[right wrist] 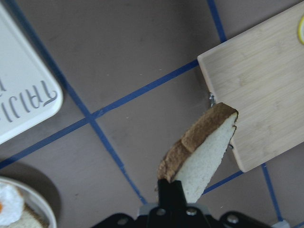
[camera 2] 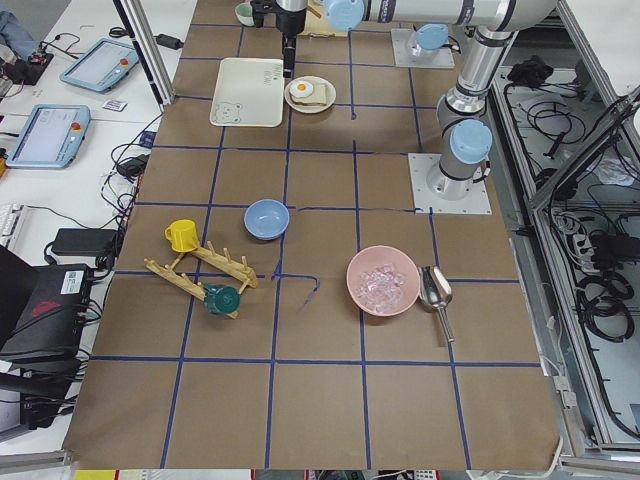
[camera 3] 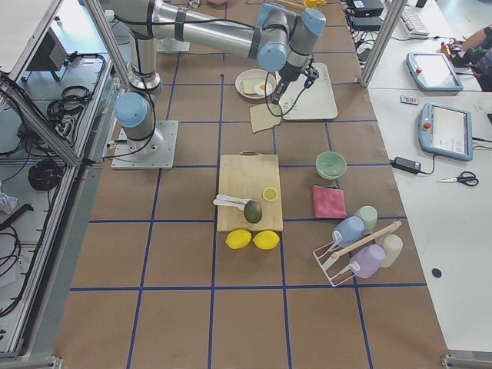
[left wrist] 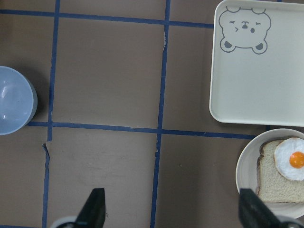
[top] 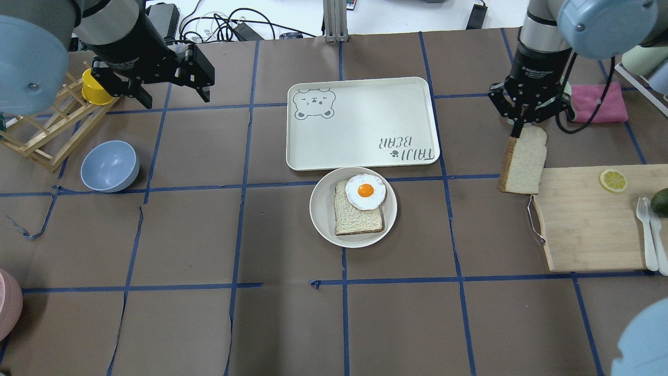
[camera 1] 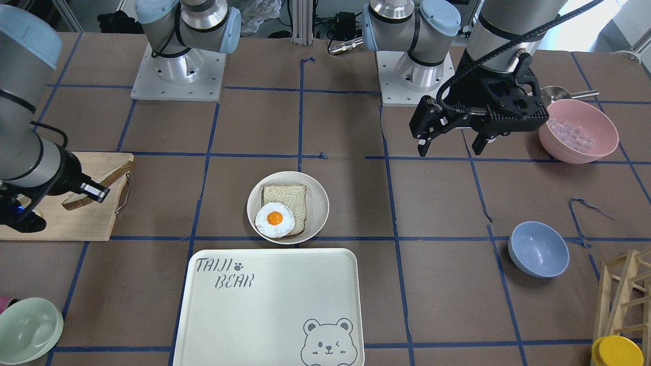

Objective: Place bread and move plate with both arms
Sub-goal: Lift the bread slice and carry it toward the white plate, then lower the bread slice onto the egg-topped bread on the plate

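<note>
My right gripper [top: 523, 127] is shut on the bread [top: 524, 159], a pale slice with a dark crust. The slice hangs from the gripper above the table, just off the left edge of the cutting board [top: 589, 219]. It also shows in the right wrist view [right wrist: 202, 152] and the front view [camera 1: 109, 178]. The cream plate [top: 318, 209] sits mid-table and holds a tan slice [top: 357, 219] topped with a fried egg [top: 365, 191]. My left gripper [top: 175, 98] is open and empty, high over the table far to the plate's left; it also shows in the front view [camera 1: 451, 150].
A bear-printed tray [top: 360, 122] lies just beyond the plate. The cutting board carries a lemon slice [top: 612, 180], a fork and an avocado. A blue bowl [top: 109, 166], a wooden rack [top: 42, 136] and a yellow cup [top: 95, 89] stand on the left. A pink bowl [camera 1: 577, 129] stands near the left arm.
</note>
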Motion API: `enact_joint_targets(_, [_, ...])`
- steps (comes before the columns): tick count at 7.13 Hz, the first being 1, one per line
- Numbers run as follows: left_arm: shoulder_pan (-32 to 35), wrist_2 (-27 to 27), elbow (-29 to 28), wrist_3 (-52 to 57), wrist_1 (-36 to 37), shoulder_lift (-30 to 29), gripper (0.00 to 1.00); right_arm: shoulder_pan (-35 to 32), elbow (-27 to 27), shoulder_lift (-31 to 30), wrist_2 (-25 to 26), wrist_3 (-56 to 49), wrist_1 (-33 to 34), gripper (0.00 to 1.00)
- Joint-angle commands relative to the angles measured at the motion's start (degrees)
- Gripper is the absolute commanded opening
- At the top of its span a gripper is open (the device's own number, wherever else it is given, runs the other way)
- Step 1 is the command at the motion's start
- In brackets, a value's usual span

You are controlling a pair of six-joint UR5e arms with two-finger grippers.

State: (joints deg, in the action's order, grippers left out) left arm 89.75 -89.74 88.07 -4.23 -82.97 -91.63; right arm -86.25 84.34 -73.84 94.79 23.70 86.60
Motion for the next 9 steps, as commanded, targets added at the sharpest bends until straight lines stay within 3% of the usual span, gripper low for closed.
enact_joint_targets(1, [-0.1,0.0,0.0,0.0,0.0,0.0,1.0,-7.5,-1.5,1.3,-4.9,10.8,0.0,0.0])
enact_joint_targets(4, [-0.2,0.0,0.1,0.4,0.0,0.0,1.0,-16.7,-5.9,6.5,-9.6,23.6,2.3,0.0])
enact_joint_targets(7, [-0.3,0.0,0.1,0.4,0.0,0.0,1.0,-18.7,-5.0,9.3,-14.2,28.5,3.6,0.0])
enact_joint_targets(9, [-0.3,0.0,0.1,0.5,0.0,0.0,1.0,-19.9,-5.0,11.2,-14.1,28.5,5.6,0.0])
